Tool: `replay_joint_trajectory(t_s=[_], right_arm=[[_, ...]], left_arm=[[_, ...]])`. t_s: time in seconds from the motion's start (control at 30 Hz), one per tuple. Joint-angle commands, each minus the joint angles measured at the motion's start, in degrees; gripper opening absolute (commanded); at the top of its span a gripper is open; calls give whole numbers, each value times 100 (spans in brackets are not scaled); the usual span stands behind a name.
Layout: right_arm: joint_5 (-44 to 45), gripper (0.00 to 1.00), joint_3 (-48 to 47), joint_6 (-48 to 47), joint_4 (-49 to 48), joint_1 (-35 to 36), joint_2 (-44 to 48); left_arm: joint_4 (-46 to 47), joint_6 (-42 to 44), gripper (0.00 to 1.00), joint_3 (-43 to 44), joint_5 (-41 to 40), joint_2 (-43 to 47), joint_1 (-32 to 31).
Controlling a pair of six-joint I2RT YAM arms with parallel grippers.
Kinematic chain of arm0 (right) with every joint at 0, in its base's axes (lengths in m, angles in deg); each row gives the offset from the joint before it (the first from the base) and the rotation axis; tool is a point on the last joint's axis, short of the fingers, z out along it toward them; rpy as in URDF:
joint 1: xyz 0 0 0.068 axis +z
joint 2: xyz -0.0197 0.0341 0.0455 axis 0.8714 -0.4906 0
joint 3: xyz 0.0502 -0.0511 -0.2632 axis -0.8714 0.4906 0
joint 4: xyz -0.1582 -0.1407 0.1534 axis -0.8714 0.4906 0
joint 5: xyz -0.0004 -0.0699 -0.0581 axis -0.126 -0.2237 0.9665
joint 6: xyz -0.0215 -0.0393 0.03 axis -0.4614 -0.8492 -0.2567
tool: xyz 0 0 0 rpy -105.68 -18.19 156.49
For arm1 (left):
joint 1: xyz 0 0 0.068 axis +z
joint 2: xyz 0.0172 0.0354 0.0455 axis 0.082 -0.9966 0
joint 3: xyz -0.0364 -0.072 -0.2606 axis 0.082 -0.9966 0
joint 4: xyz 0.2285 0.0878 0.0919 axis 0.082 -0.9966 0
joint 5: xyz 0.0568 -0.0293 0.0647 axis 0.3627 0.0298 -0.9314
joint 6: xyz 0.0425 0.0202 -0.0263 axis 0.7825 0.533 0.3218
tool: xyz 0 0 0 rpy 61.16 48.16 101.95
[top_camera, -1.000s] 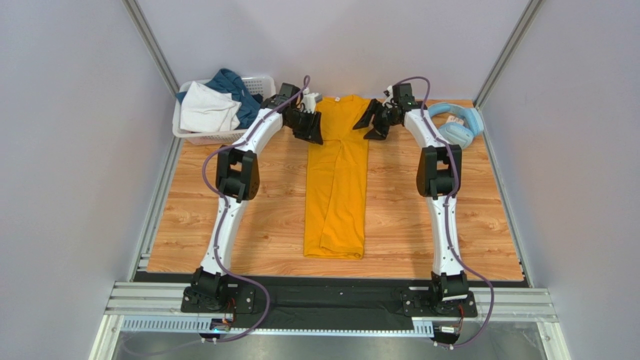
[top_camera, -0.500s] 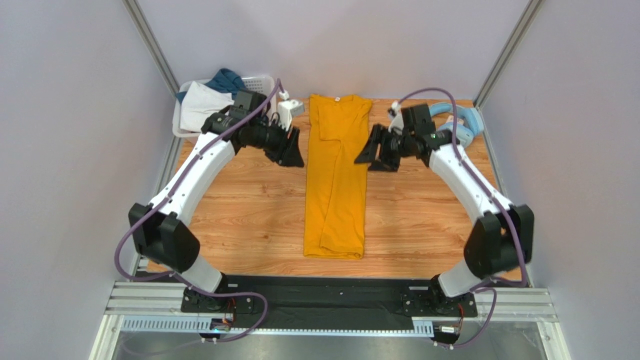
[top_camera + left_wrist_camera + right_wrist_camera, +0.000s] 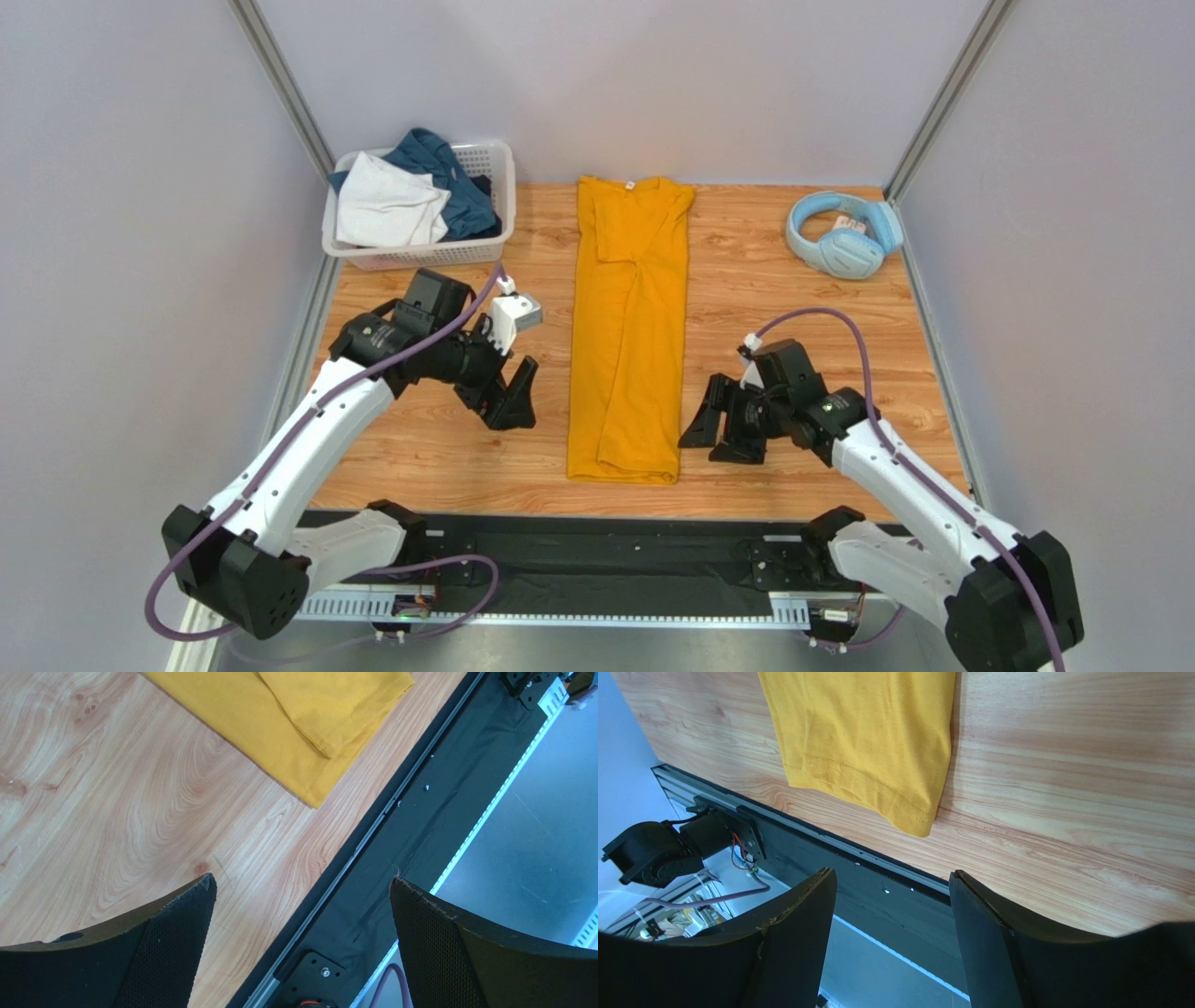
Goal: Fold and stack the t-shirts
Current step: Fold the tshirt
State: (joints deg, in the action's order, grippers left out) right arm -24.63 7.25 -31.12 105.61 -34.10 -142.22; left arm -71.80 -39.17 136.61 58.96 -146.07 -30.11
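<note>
- Mustard-yellow t-shirt: folded into a long narrow strip, flat on the middle of the wooden surface, collar at the far edge.
- Left fingers: spread wide, empty, above the surface left of the shirt's near end.
- Right fingers: apart, empty, just right of the hem.
- White garment and teal-blue garment: bundled in the basket, far left.

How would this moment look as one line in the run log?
yellow t-shirt: folded into long strip, flat on table | left gripper: open, empty, beside near hem | right gripper: open, empty, beside near hem
</note>
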Motion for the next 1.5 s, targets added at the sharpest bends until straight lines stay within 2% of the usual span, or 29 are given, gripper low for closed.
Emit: replay_joint_trajectory(t_s=[0.0,0.07,0.17,0.3,0.43,0.67,0.83,1.27,1.47], right_arm=[[173,66,555,597,-655,81,338],[156,66,809,720,-919,90,277],[129,65,863,765,-1026,125,-12],[164,65,802,773,-1201,186,-311],[147,64,802,914,-1518,222,-610],[103,62,793,1064,-2132,353,-1252],[41,61,670,1151,-2379,476,-1682],[-11,57,705,1274,-2424,687,-1850],[-73,56,890,1380,-2503,749,-1789]], left_arm=[[330,-31,90,-327,-78,13,-262],[629,-92,89,-652,-97,-40,-629],[832,-180,87,-759,-167,-364,-860],[814,-216,80,-600,141,-1101,-1000],[911,-216,79,-662,245,-1551,-1036],[1157,-488,69,-653,747,-2227,-1063],[1218,-646,74,-583,870,-2720,-1063],[1517,-805,73,-398,1072,-3353,-1115],[1500,-840,73,-433,862,-3600,-1230]])
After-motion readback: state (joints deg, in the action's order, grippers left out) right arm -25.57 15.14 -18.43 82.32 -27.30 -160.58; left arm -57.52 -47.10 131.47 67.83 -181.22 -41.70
